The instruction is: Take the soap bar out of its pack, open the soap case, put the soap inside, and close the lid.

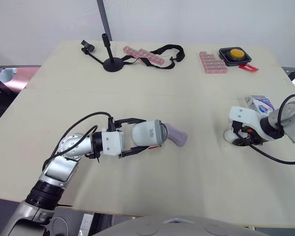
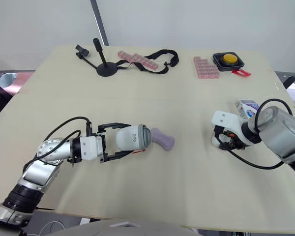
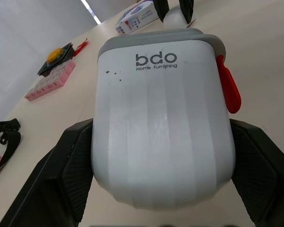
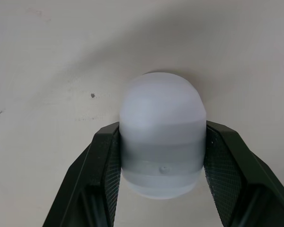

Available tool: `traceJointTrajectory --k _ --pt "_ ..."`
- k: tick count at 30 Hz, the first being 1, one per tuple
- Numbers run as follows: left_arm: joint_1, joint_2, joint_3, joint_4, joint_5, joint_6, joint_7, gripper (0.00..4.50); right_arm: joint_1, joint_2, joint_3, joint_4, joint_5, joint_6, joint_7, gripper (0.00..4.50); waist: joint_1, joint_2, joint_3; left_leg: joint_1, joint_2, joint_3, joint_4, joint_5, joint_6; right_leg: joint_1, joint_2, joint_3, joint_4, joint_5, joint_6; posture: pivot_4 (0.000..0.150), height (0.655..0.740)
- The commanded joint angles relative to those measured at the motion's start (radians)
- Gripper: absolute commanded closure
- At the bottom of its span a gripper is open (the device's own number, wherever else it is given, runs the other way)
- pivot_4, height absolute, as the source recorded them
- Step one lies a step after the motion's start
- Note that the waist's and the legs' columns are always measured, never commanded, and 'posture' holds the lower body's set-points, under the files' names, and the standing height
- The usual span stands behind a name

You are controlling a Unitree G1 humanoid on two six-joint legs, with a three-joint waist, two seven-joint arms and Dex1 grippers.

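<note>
1. The left gripper (image 1: 145,133) lies low over the pale beige table (image 1: 187,191), on the robot's left side. Its two black fingers are clamped on the sides of a white, ribbed plastic soap case with a grey rim (image 3: 163,123).
2. The case lies on its side, with the grey-rimmed end pointing away from the wrist towards the middle of the table. It carries the print "bdo Home Furnishing", and a small red tab (image 3: 227,87) sits on one side just under the rim.
3. A mauve rounded thing rests on the table beyond the rimmed end, separate from the case. I cannot tell what it is. The inside of the case is hidden.
4. The right gripper (image 4: 163,142) is down at the table on the robot's right, well apart from the case. Its fingers are closed against both flanks of a white, rounded soap bar (image 4: 161,104), which rests on the tabletop.
5. A small white-and-blue cardboard soap pack (image 1: 259,103) lies just beyond the right gripper, near the table's right edge. Whether it is open cannot be made out.
6. Along the far edge stand a black stand on a round base (image 1: 113,63), a row of pink blocks with a black strap (image 1: 145,55), a pink block tray (image 1: 212,63) and a black box with a yellow button (image 1: 234,55).
</note>
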State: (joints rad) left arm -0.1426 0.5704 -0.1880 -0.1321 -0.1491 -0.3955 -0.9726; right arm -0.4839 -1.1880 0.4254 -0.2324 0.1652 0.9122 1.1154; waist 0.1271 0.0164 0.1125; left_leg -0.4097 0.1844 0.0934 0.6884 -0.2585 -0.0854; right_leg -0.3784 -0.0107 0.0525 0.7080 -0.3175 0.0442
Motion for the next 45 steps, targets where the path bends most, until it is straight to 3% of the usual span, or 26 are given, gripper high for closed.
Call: traceJointTrajectory --k 1,3,5,10,16,19,25,30,38,45 --pt "-0.005 0.001 0.007 -0.023 -0.01 0.001 0.012 1.03 -0.017 0.005 -0.012 -0.001 -0.019 -0.001 0.02 2.51 0.0 0.0 0.0 0.0 0.0 0.0 0.0 0.0 0.0 0.0 0.0 0.0 0.0 0.0 0.0 0.15 0.716" --pt "-0.001 0.001 0.007 -0.026 -0.008 0.003 0.014 1.03 -0.018 0.008 -0.019 0.003 -0.016 0.0 0.029 2.51 0.0 0.0 0.0 0.0 0.0 0.0 0.0 0.0 0.0 0.0 0.0 0.0 0.0 0.0 0.0 0.15 0.716" --pt "0.0 0.002 0.008 -0.026 -0.008 0.004 0.016 1.03 -0.018 0.007 -0.022 0.004 -0.017 0.001 0.036 1.49 0.0 0.0 0.0 0.0 0.0 0.0 0.0 0.0 0.0 0.0 0.0 0.0 0.0 0.0 0.0 0.15 0.716" --pt "0.001 0.003 0.009 -0.027 -0.009 0.006 0.017 1.03 -0.006 0.003 -0.038 0.007 -0.017 -0.009 0.04 0.04 0.001 0.0 0.0 0.0 0.0 0.0 0.0 0.0 0.0 0.0 0.0 0.0 0.001 0.0 0.0 0.15 0.716" --pt "0.0 0.005 0.007 -0.024 -0.01 0.005 0.012 1.03 0.026 0.0 -0.106 0.03 0.001 -0.038 0.025 0.04 0.002 0.0 0.0 0.0 0.0 0.0 0.001 0.0 0.0 0.0 0.0 0.001 0.001 0.0 0.0 0.15 0.716" --pt "-0.002 0.007 0.009 -0.02 -0.014 0.009 0.009 1.03 0.058 0.022 -0.214 0.072 0.056 -0.074 0.02 0.04 0.003 0.0 0.0 0.0 0.0 0.001 0.001 0.0 0.0 0.0 0.0 0.001 0.001 0.0 0.0 0.15 0.716" --pt "0.0 0.018 0.021 -0.016 -0.047 0.046 -0.006 1.03 0.188 0.176 -0.583 0.162 0.245 -0.397 0.093 0.04 0.006 0.0 0.0 -0.001 0.0 0.002 0.002 0.0 0.0 -0.002 0.0 0.002 0.003 0.0 0.0 0.15 0.716" --pt "-0.008 0.03 0.029 -0.006 -0.085 0.095 -0.035 1.03 0.366 0.341 -0.761 0.063 0.445 -0.488 0.176 0.04 0.009 0.0 0.0 -0.003 0.0 0.001 0.005 -0.002 0.003 -0.002 -0.001 0.0 0.004 0.0 -0.001 0.15 0.716" --pt "-0.017 0.033 0.03 0.004 -0.12 0.155 -0.077 1.03 0.711 0.566 -0.697 -0.065 0.388 -0.892 0.274 0.04 -0.001 0.0 -0.001 -0.005 0.0 0.002 0.007 -0.003 0.005 -0.007 -0.005 -0.003 0.005 -0.001 -0.001 0.15 0.716" --pt "-0.012 0.045 0.031 -0.007 -0.131 0.205 -0.111 1.03 0.866 0.641 -0.61 0.026 0.317 -1.161 0.32 0.04 -0.042 -0.001 -0.001 -0.005 -0.001 0.002 0.008 -0.005 0.01 -0.007 -0.006 -0.004 0.004 -0.001 -0.001 0.15 0.716"
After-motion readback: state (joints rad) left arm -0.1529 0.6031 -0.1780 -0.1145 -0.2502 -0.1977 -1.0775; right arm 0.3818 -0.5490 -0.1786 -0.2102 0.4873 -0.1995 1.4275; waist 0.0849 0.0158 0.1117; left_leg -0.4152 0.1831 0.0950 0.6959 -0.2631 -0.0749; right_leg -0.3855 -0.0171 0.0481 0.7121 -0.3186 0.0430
